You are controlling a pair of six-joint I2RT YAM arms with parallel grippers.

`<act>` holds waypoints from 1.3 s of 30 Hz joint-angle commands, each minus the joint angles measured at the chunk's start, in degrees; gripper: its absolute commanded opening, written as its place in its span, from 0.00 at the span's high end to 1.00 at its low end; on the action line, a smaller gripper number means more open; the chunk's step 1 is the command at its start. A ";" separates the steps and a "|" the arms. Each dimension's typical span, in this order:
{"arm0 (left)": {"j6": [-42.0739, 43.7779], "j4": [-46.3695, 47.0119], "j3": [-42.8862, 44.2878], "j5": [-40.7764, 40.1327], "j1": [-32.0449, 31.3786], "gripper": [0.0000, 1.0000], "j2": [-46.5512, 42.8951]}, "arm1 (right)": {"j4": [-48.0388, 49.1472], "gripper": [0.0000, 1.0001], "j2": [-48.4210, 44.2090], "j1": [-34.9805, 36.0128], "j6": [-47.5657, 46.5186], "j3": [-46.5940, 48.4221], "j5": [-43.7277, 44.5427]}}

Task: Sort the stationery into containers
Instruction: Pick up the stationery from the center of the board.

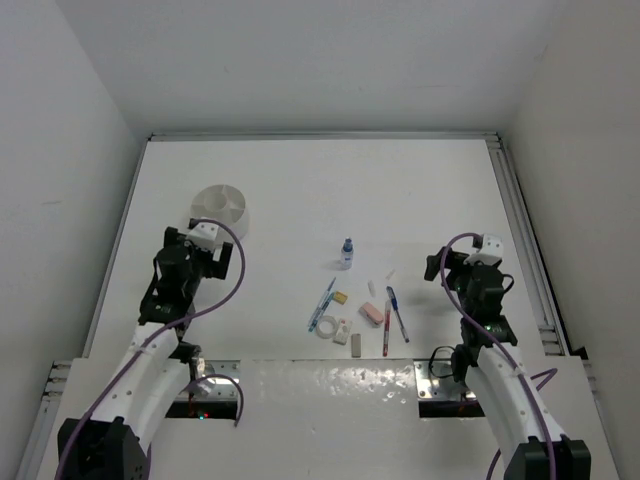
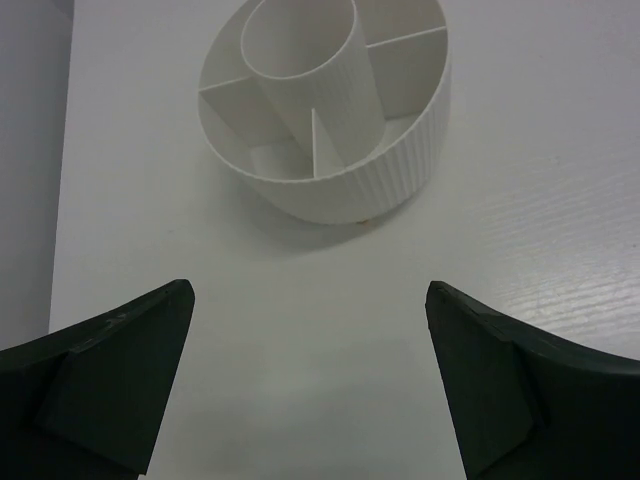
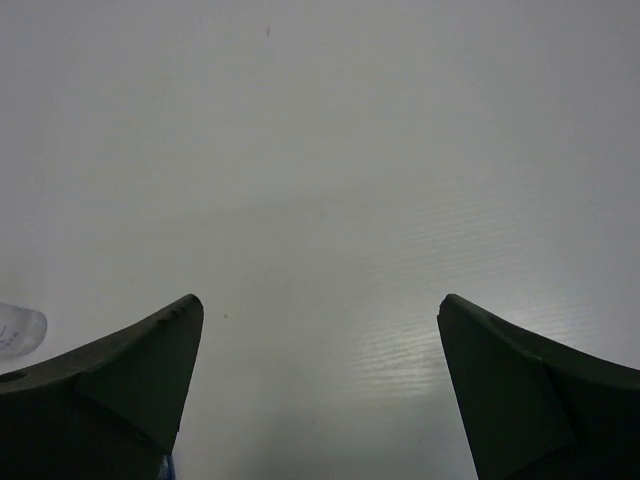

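The round white tub (image 1: 222, 207) with inner dividers stands at the far left; in the left wrist view the tub (image 2: 330, 100) is just ahead of my open, empty left gripper (image 2: 310, 300). The stationery lies in the middle near the front: a small blue-capped bottle (image 1: 347, 251), a blue pen (image 1: 323, 305), a tan block (image 1: 341, 297), a clear tape ring (image 1: 326, 327), a pink eraser (image 1: 371, 313), a white eraser (image 1: 356, 343), a red pen (image 1: 386, 330) and another blue pen (image 1: 397, 312). My right gripper (image 3: 320, 305) is open and empty over bare table, right of the items.
The white table (image 1: 300, 190) has a raised rail along its right edge (image 1: 520, 230) and walls on three sides. A small white piece (image 1: 372, 286) lies above the pink eraser. A pale object edge (image 3: 18, 330) shows at the left of the right wrist view.
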 commanded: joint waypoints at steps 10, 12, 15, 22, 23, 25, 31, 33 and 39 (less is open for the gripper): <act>17.06 -18.91 20.49 38.38 -4.31 0.00 13.13 | -8.99 0.01 3.72 -0.05 2.21 9.98 -0.03; 16.16 -20.58 24.97 39.54 -8.10 0.00 21.71 | -11.01 0.01 4.43 -0.13 2.21 11.73 -0.12; 16.16 -20.51 31.92 34.29 -18.28 0.00 30.35 | -10.40 0.01 5.14 0.04 2.39 12.71 -0.38; 15.45 -7.15 34.22 42.25 -26.04 0.00 41.18 | -7.85 0.01 4.70 -0.05 4.32 12.80 -2.31; 15.28 -6.88 35.00 43.83 -27.88 0.00 44.07 | -7.94 0.01 4.53 -0.05 4.76 12.80 -2.66; 12.13 -3.64 35.71 44.55 -29.47 0.00 46.63 | -7.94 0.01 4.35 -0.05 5.29 12.36 -3.89; 2.64 10.68 35.89 43.24 -33.17 0.17 54.54 | -8.73 0.01 2.77 0.04 6.17 10.52 -4.25; -0.97 14.03 36.42 42.36 -33.43 0.18 56.30 | -8.73 0.01 1.89 0.04 6.26 10.08 -4.07; -3.79 13.69 42.21 39.72 -33.87 0.16 62.46 | -8.99 0.01 0.75 0.04 5.55 8.67 -3.28</act>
